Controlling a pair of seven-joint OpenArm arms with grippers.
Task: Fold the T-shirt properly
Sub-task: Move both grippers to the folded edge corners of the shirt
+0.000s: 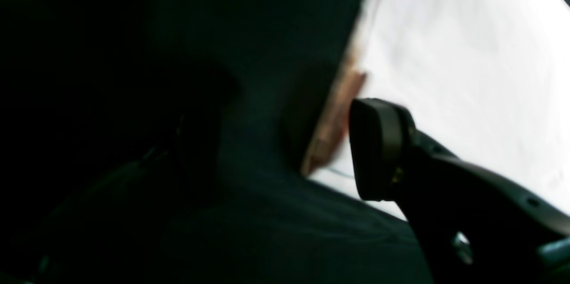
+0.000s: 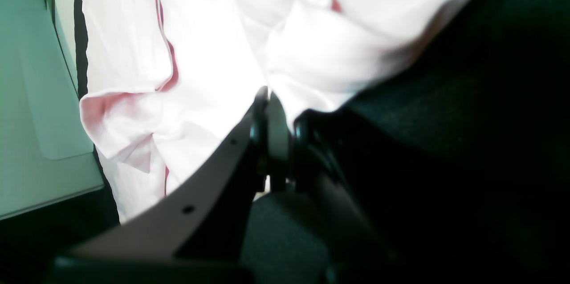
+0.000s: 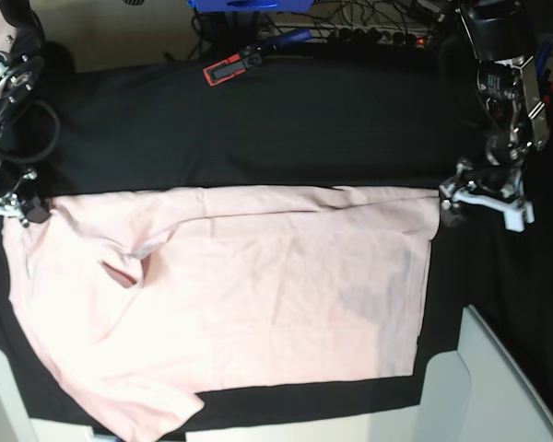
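The pale pink T-shirt (image 3: pixel 249 295) lies partly folded on the black-clothed tabletop (image 3: pixel 286 129), its long axis running side to side in the base view, with the sleeves and neck end toward that view's left and the straight hem toward its right. The right pincer (image 2: pixel 274 119) is clenched on a pinch of the shirt's fabric at the far left corner. The left pincer (image 3: pixel 484 195) stands released, just beside the hem's upper corner and gripping nothing.
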